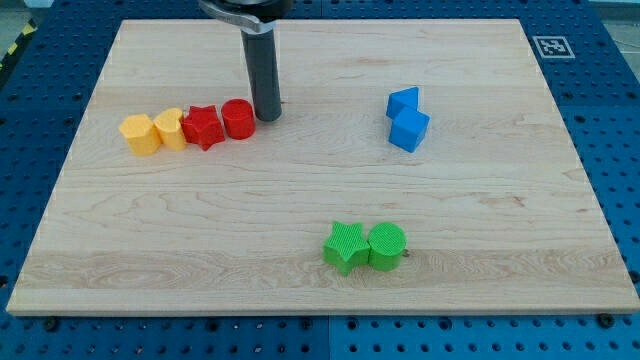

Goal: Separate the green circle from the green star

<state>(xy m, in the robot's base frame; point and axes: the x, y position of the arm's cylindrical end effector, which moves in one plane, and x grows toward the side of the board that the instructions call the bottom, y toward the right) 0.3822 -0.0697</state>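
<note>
The green circle (pixel 387 245) sits near the view's bottom, right of centre, touching the green star (pixel 346 247) on its left. My tip (pixel 267 117) stands at the view's upper left of centre, right beside the red circle (pixel 238 118), far from the green pair.
A row at the view's left holds a yellow block (pixel 140 134), a second yellow block (pixel 171 128), a red star (pixel 203 126) and the red circle. Two blue blocks (pixel 406 119) sit at the upper right. The wooden board (pixel 500 200) lies on a blue pegboard table.
</note>
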